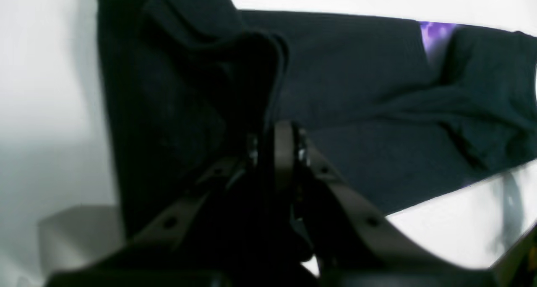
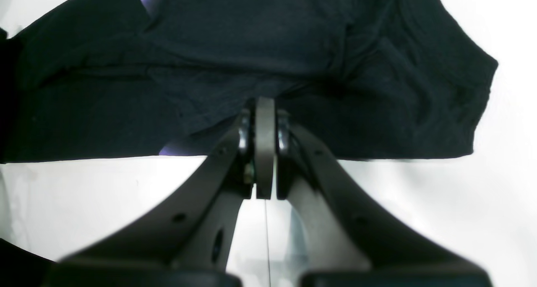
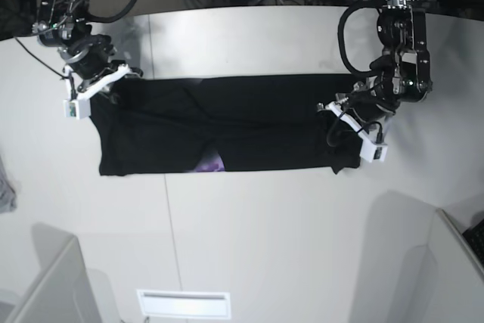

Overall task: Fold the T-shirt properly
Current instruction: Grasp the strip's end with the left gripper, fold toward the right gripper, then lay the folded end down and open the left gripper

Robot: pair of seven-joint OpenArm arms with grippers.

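Black T-shirt (image 3: pixel 249 122) limp, light, creases easily: take hems and corners; left hand (image 1: pixel 275 146) pinched shut on its lifted edge, right hand (image 2: pixel 264 123) closed, empty, over cloth

White counter (image 3: pixel 249 225) carries black T-shirt (image 3: pixel 257 122), spread flat as a long band; grey scrap (image 3: pixel 6 191) well left of it.

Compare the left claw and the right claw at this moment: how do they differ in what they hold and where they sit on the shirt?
The left claw pinches a raised fold of the T-shirt at one short end; the right claw is at the opposite end, shut at the cloth's edge, a grip not clearly visible. In the base view, the left claw sits lower than the right claw. Both are closed, at the folded band's ends.
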